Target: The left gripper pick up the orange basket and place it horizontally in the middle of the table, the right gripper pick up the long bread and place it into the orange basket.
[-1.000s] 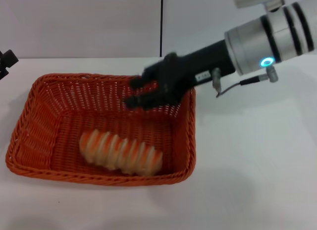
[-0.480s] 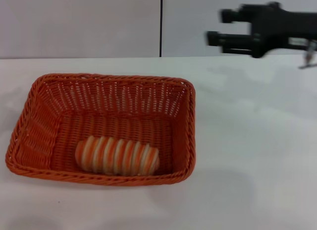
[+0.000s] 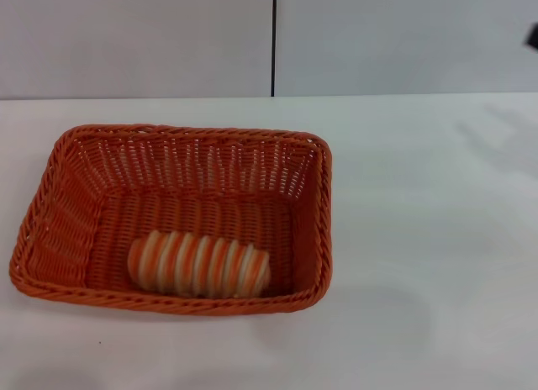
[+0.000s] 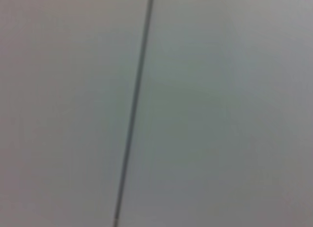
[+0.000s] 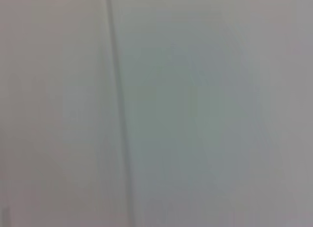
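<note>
Basket [image 3: 63, 180]: on table [image 3: 420, 239], about 9 o'clock of centre. Bread [image 3: 198, 264]: inside, at its 6 o'clock wall. I judge both steps done. Grippers unseen; both part open.

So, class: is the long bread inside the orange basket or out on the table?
Inside. The long bread lies flat on the floor of the orange basket, against its near wall, with the woven sides all around it.

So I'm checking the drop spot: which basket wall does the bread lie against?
The long bread lies along the near long wall of the orange basket, well clear of the far wall.
</note>
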`<state>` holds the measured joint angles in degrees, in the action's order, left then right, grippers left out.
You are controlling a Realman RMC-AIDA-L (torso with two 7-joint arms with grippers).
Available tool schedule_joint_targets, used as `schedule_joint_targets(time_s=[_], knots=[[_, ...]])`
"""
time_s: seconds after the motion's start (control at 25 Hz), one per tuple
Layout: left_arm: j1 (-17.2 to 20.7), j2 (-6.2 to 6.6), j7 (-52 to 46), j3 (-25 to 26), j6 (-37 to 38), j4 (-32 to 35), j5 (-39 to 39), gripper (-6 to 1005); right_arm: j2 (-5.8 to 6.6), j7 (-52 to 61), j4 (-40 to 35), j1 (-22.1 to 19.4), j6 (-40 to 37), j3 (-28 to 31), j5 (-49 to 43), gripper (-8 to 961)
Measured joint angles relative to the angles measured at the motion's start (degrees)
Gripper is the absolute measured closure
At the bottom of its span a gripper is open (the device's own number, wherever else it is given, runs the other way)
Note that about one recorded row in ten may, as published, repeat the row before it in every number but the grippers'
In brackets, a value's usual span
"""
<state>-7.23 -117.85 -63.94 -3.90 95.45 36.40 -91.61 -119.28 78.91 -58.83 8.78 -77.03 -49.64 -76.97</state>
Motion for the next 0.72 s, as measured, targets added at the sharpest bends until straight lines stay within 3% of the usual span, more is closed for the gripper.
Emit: schedule_joint_targets(time_s=[0.24,0.44,0.72], knots=[[0.67,-0.02,4.75,4.56,0.47,-4.89,0.01,392,-0.25,-16.91,9.03,-3.71,-1.9,0.78,15.17,300],[1.28,-0.15,9.3,7.44,1.45,-9.78,0.1,394,-0.14,-31.74,22.15,-4.09,-8.85,1.2,32.79,300],[2.19,-0.18,19.44,9.82,2.09,-16.51,0.11,395,-0.03,-43.08,33.77,-2.49,-10.46,1.22,41.98,300]])
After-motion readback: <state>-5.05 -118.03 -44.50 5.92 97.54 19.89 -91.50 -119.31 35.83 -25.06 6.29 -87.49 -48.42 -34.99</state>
